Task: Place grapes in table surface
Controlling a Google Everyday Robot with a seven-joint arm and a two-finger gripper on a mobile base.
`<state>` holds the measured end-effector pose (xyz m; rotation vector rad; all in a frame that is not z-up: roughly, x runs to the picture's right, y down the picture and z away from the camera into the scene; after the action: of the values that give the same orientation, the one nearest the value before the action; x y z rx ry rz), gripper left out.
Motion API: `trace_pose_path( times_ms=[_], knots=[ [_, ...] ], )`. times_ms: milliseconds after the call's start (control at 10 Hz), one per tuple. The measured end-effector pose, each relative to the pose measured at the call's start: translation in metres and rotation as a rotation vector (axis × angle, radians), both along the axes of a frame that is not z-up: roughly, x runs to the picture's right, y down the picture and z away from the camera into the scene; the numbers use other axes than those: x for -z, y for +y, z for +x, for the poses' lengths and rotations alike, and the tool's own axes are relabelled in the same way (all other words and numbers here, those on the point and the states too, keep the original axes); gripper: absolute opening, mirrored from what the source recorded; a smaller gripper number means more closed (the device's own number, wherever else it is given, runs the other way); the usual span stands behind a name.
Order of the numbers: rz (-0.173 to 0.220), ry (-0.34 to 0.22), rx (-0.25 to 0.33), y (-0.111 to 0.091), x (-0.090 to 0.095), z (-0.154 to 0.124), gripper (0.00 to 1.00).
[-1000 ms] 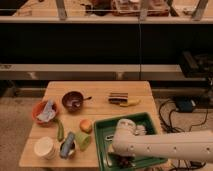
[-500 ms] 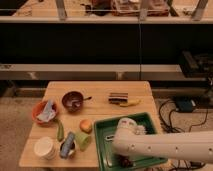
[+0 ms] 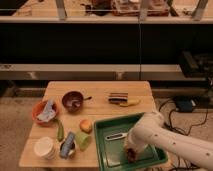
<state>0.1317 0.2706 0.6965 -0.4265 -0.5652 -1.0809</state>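
My white arm reaches in from the lower right, and its gripper points down into the green tray near the tray's front. A small dark purple-red lump, the grapes, shows right at the gripper's tip, low over the tray floor. It is mostly hidden by the gripper, and it is held. The light tan wooden table surface lies under the tray and stretches to the left and back.
A light utensil lies in the tray. On the table are a dark purple bowl, an orange bowl with a cloth, an orange fruit, a green vegetable, a white cup, a green cup and a banana.
The end of my arm has shifted a little to the right over the tray, and the gripper now points down into it. The items on the table have not moved.
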Motion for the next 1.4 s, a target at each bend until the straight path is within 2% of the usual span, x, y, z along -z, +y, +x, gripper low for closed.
trace_pose_path(
  times_ms=[100, 300, 400, 600, 700, 800, 1000, 1100, 1200, 1300, 1400],
  knots=[
    [0.012, -0.023, -0.055, -0.020, 0.018, 0.010, 0.00],
    [0.038, -0.054, -0.117, -0.055, 0.041, 0.021, 0.00],
    [0.066, -0.081, -0.157, -0.094, 0.052, 0.025, 0.00],
    [0.103, -0.113, -0.202, -0.138, 0.049, 0.023, 0.00],
    [0.130, -0.133, -0.233, -0.164, 0.042, 0.019, 0.00],
    [0.171, -0.159, -0.287, -0.197, 0.034, 0.007, 0.00],
    [0.235, -0.193, -0.431, -0.250, 0.025, -0.019, 0.00],
    [0.259, -0.192, -0.455, -0.273, 0.024, -0.041, 0.01],
    [0.269, -0.184, -0.456, -0.290, 0.022, -0.065, 0.07],
    [0.272, -0.174, -0.449, -0.300, 0.017, -0.085, 0.14],
    [0.270, -0.146, -0.429, -0.314, 0.007, -0.121, 0.29]
  ],
)
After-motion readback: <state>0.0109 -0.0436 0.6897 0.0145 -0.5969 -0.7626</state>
